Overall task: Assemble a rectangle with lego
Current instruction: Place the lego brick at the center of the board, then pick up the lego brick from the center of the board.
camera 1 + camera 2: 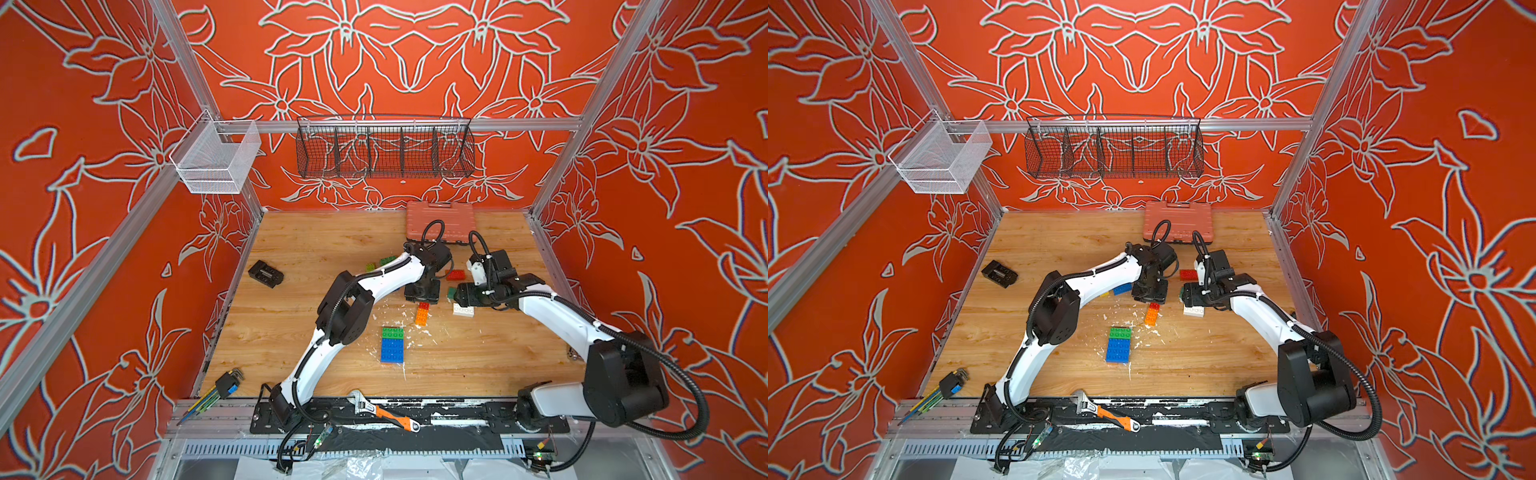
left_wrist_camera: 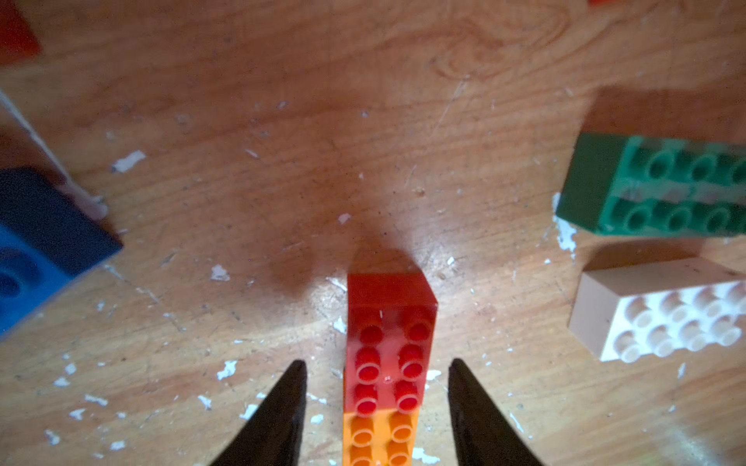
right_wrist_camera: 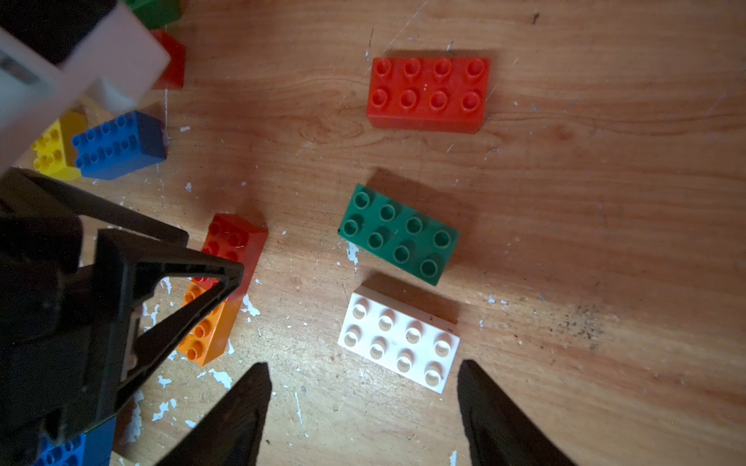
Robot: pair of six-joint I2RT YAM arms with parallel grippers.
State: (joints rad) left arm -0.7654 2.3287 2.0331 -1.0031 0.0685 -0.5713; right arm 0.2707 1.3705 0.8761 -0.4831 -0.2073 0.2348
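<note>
left gripper point(image 2: 377, 363) spread, one finger each side of the red brick point(image 2: 389, 343), clear gap both sides, pinching nothing; red brick butts end to end against the orange brick point(image 2: 379, 437), pair lying on the table point(image 1: 291, 249) between the two arms; right gripper point(image 3: 363, 365) also spread and empty, hovering by the white brick point(image 3: 399, 343), dark green brick point(image 3: 399, 234) just beyond it; green-and-blue block point(image 1: 392, 345) sits nearer the robot's base, apart from the pair; likely step: bring the pair to that block; best to centre over the seam, come straight down, squeeze the long sides so both bricks are caught, lift level, square the edges before pressing
</note>
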